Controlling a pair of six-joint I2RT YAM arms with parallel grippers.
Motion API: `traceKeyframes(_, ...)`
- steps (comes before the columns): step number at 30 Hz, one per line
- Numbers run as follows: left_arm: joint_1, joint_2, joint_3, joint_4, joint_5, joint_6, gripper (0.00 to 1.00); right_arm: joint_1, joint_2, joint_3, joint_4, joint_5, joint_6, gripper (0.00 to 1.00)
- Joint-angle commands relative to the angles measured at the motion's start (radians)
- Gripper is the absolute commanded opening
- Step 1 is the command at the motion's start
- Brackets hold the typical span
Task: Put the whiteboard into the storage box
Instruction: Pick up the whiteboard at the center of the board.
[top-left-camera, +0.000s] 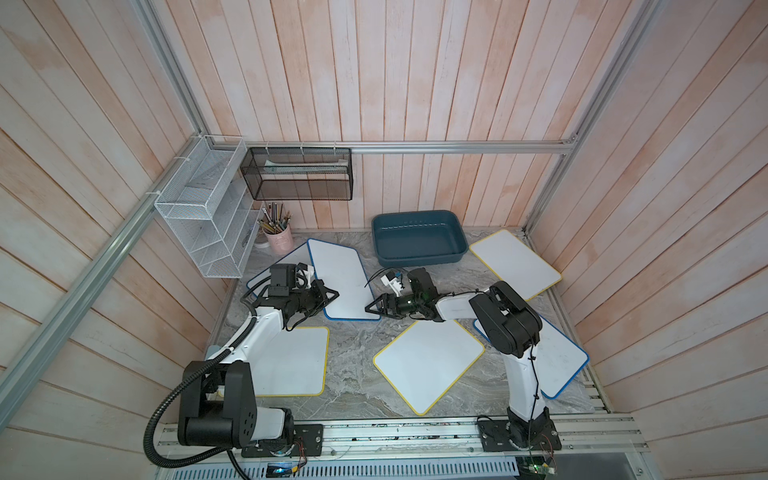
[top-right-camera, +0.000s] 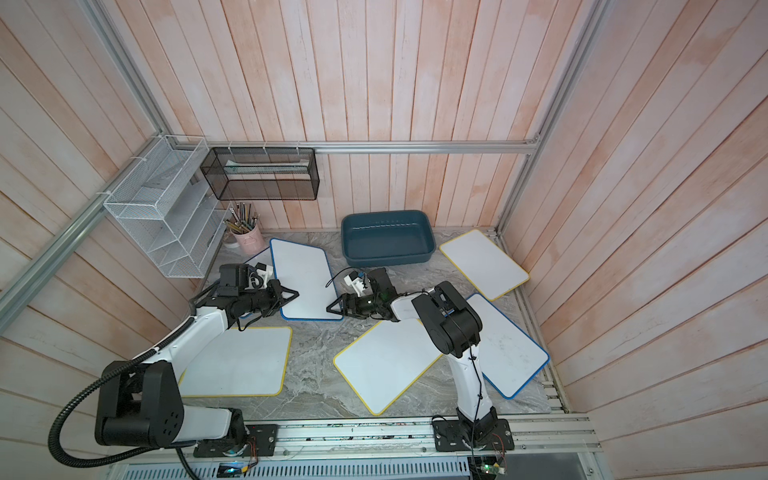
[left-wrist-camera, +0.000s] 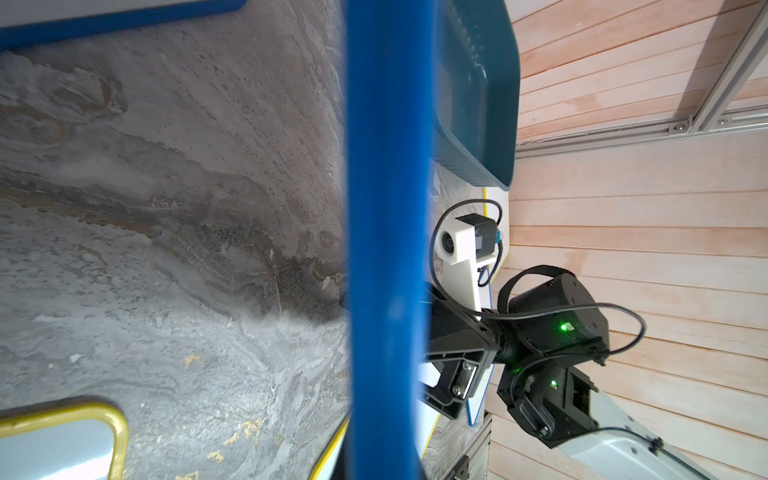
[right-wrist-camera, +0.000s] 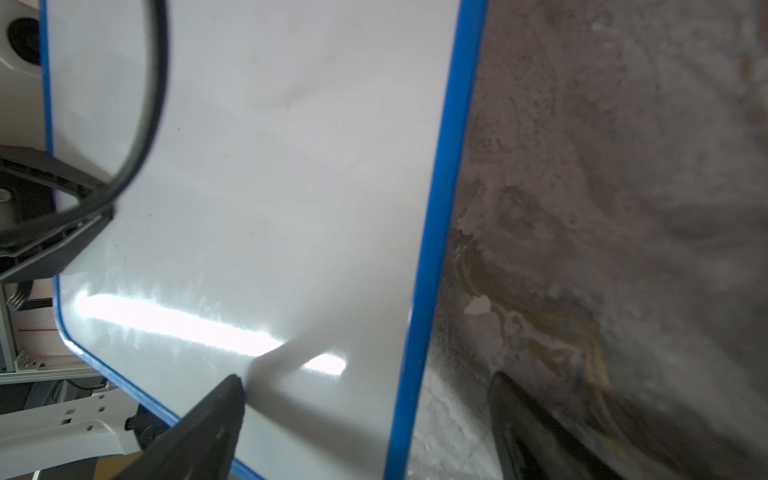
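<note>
Whiteboard (top-left-camera: 340, 282), blue-framed, one of six boards loose on the grey marbled surface (top-left-camera: 353, 374). It lies left of centre in both top views, its upper left corner overlapping a second blue-framed board (top-left-camera: 262, 280). Whether it is clear of the surface cannot be told.

Destination: storage box (top-left-camera: 415, 259), a dark teal tub, empty, at upper centre of the frame against the plank wall. It sits just beyond the whiteboard's upper right corner and does not touch it.

Handling, as judged: thin, stiff and light. The white face is glossy and probably slick, with a glare band across it in the right wrist view (right-wrist-camera: 270, 187). The raised frame is the better purchase. A flat sheet offers only its rim, so opposite long edges near mid-length look the steadiest hold. The box looks only slightly larger than the whiteboard, so the whiteboard should go in squared to the walls.

Left end effector (top-left-camera: 334, 294): closed down on the whiteboard's left long edge. The blue rim (left-wrist-camera: 386, 208) runs straight across the left wrist view.

Right end effector (top-left-camera: 371, 308): spread wide at the lower right edge and gripping nothing. One finger (right-wrist-camera: 208, 415) is over the white face, the other over bare surface.

Markings: no legible writing, brand or label on the whiteboard face, frame, storage box or the pink pencil cup (top-left-camera: 280, 243).
</note>
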Motion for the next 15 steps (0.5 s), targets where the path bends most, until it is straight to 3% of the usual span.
traceKeyframes(1, -0.004, -0.084, 0.042, 0.157, 0.068, -0.038, 0.0, -0.003, -0.063, -0.031, -0.145, 0.004, -0.04, 0.93)
traceKeyframes(10, -0.004, -0.158, -0.035, 0.364, 0.103, -0.13, 0.0, -0.105, -0.246, -0.083, -0.09, -0.059, 0.002, 0.93)
traceKeyframes(15, -0.019, -0.156, -0.09, 0.531, 0.2, -0.191, 0.0, -0.193, -0.309, -0.078, -0.112, -0.08, -0.013, 0.93)
